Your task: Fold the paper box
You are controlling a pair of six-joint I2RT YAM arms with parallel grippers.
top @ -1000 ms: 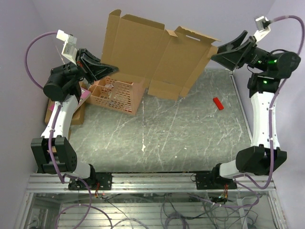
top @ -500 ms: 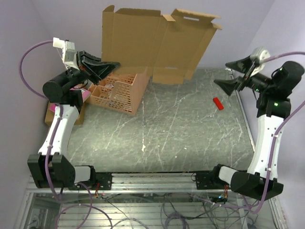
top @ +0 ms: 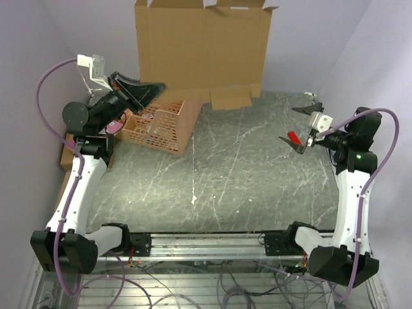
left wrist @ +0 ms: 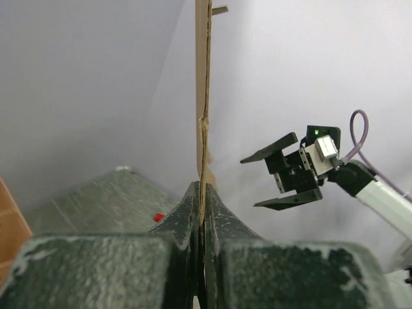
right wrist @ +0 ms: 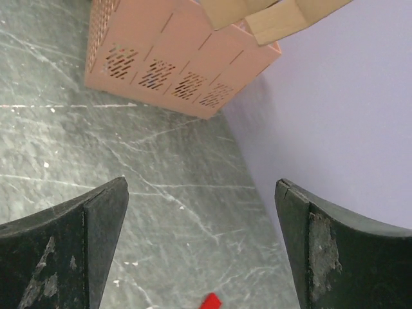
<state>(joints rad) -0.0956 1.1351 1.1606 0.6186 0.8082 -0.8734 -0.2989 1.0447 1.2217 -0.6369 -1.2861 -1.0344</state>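
The paper box [top: 199, 45] is a flat brown cardboard sheet held upright at the back, above the table. My left gripper [top: 156, 87] is shut on its lower left edge. In the left wrist view the sheet [left wrist: 203, 96] shows edge-on, rising from between my shut fingers [left wrist: 187, 206]. My right gripper [top: 300, 125] is open and empty at the right side of the table, apart from the box. It also shows in the left wrist view [left wrist: 273, 180]. In the right wrist view two lower flaps of the box [right wrist: 277, 16] hang at the top.
An orange lattice crate [top: 161, 125] stands at the back left under the box; it also shows in the right wrist view [right wrist: 174, 58]. A small red block [top: 294, 137] lies by my right gripper. Brown cartons and a pink book [top: 116, 129] sit at the left edge.
My left gripper kept hold of the box and turned it. My right gripper moved away from the box's right edge, swung down and forward, and now hangs open over the red block.
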